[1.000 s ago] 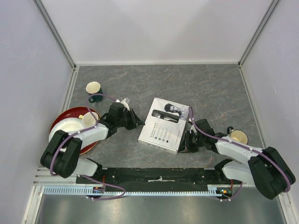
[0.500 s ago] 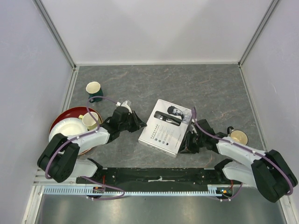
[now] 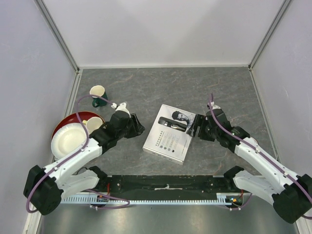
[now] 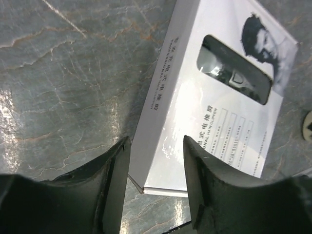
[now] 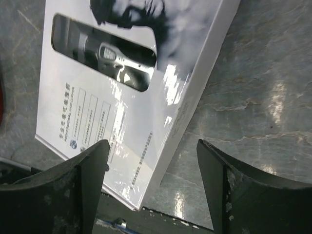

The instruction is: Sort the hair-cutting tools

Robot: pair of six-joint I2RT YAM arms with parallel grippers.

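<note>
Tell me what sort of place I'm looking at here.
Most likely a robot test cell, not a salon: plain white walls enclose a grey marbled tabletop, and the left arm and right arm are bolted to a rail at its near edge.

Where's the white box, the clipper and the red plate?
white box (image 3: 166, 141), top view, its printed lid.
clipper (image 4: 234, 75), left wrist view, its body behind the window.
red plate (image 3: 67, 120), top view, its bare rim.

Box (image 3: 168, 134): white card, glossy, is throwing glare. Desk (image 3: 161, 87): grey veined stone look, smooth, is shining faintly. Clipper (image 5: 105, 54): silver and black, is glinting.
</note>
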